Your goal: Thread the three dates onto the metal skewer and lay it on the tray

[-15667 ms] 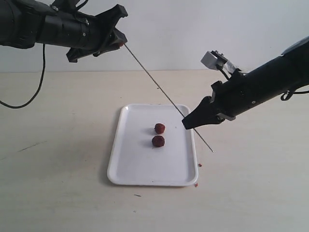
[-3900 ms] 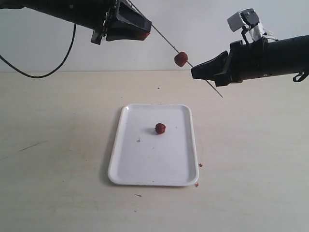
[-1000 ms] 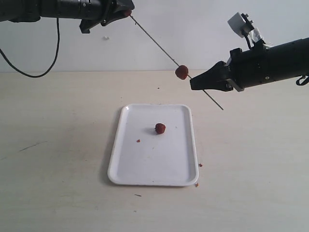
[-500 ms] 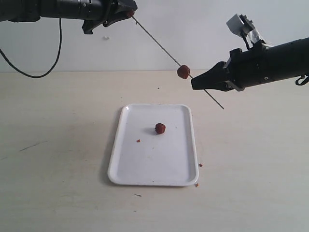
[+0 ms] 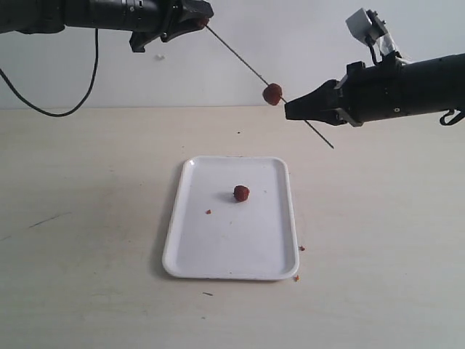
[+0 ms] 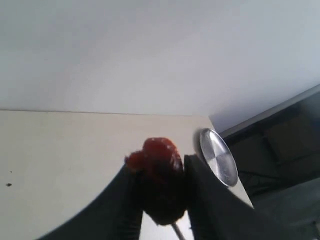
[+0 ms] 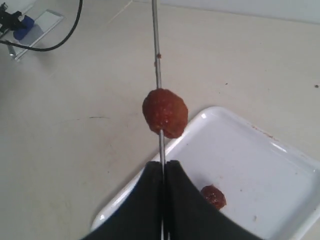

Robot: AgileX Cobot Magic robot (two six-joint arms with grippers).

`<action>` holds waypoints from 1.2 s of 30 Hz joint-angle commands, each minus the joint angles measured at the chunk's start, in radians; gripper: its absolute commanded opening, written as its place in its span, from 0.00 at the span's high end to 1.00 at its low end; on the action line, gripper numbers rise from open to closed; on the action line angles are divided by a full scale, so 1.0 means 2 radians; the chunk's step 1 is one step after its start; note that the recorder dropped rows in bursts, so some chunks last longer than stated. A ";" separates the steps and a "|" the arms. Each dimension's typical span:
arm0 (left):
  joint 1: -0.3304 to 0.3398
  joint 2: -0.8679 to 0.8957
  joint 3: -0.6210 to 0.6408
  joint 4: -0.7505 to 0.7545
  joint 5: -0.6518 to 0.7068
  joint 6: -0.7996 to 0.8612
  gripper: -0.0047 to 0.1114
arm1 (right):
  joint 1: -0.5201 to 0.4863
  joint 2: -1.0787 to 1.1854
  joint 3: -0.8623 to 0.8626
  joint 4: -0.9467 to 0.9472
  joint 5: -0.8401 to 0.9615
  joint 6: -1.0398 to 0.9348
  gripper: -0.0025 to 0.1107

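The metal skewer (image 5: 236,59) hangs slanted in the air above the white tray (image 5: 218,247). My left gripper (image 5: 200,18) is shut on one date (image 6: 160,175) at the skewer's upper end, and the rod shows just beneath it. A second date (image 5: 272,93) is threaded mid-rod, just ahead of my right gripper (image 5: 289,110), which is shut on the skewer (image 7: 156,60). In the right wrist view that date (image 7: 165,112) sits just beyond the gripper (image 7: 164,166). The third date (image 5: 241,193) lies loose on the tray (image 7: 260,165), also seen as a date (image 7: 213,196) in the right wrist view.
Small reddish crumbs lie on the tray (image 5: 208,211) and on the table by its right rim (image 5: 301,248). A black cable (image 5: 43,109) hangs at the far left. The pale tabletop (image 5: 87,218) stretches round the tray.
Over the last second both grippers lifted the skewer a little, so the threaded date hangs higher. Earlier, two dates lay on the tray; one is now on the rod.
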 commanded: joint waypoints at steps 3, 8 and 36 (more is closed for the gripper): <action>-0.036 -0.003 0.003 0.006 0.012 0.005 0.71 | 0.022 0.000 -0.002 0.057 -0.032 -0.033 0.98; -0.042 -0.003 0.003 0.008 0.020 0.004 0.71 | 0.022 0.000 -0.002 0.068 -0.043 -0.042 0.98; 0.018 -0.008 0.003 0.063 0.130 0.007 0.37 | 0.022 0.026 -0.002 0.092 -0.051 -0.100 0.98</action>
